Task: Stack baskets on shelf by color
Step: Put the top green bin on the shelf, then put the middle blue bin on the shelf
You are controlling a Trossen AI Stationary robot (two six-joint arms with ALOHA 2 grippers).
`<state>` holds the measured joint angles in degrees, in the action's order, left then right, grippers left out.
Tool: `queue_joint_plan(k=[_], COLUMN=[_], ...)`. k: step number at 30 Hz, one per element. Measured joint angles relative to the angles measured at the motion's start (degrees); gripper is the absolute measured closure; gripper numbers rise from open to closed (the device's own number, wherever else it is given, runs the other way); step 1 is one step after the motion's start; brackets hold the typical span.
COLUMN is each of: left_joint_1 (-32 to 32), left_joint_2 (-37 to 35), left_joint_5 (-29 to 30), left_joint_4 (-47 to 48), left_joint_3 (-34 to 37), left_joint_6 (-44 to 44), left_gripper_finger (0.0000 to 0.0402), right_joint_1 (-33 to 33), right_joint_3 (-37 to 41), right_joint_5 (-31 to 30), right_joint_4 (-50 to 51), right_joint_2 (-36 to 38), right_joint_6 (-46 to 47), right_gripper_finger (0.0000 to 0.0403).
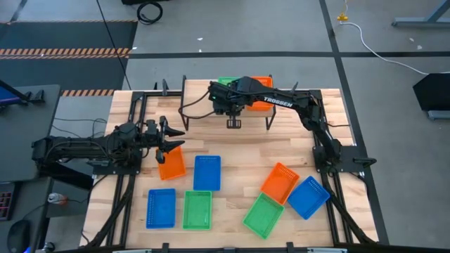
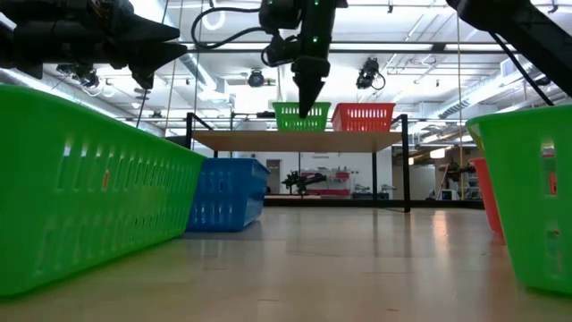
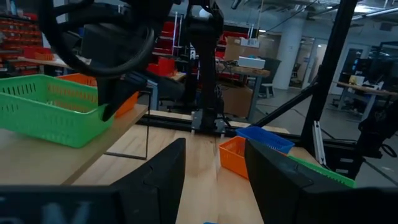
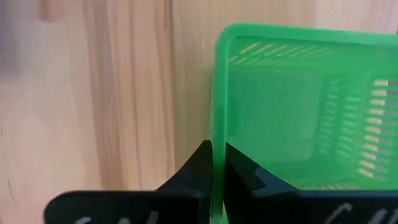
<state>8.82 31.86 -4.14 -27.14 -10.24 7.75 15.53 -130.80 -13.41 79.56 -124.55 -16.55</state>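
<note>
Crosswise on shelf (image 1: 211,98): green basket (image 4: 298,106)

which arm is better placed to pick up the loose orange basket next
Left, probably. The left gripper hangs open right above the orange mesh plastic basket; the right gripper is shut on the green mesh plastic basket on the wooden shelf.

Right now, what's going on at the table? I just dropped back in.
The right gripper is over the shelf, its fingers pinching the rim of a green basket that sits there beside an orange basket. The left gripper hovers open above another orange basket on the table. Seven baskets lie on the tabletop: three blue, two green, two orange.
</note>
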Motion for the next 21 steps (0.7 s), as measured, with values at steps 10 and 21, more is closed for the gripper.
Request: queue_joint_plan(k=[10, 21], left_joint_1=[0.0, 0.0], left_joint_2=[0.0, 0.0], left_joint_5=[0.0, 0.0], left_joint_4=[-0.1, -0.2], left_joint_3=[0.0, 0.0], left_joint_6=[0.0, -0.9], left_gripper_finger=[0.023, 0.023], right_joint_1=[-0.6, -7.7], right_joint_3=[-0.3, -0.4], right_joint_5=[-3.0, -5.9], right_joint_4=[0.1, -4.5], right_joint_2=[0.8, 7.5], right_joint_6=[-0.1, 5.1], right_gripper_finger=[0.0319, 0.0259])
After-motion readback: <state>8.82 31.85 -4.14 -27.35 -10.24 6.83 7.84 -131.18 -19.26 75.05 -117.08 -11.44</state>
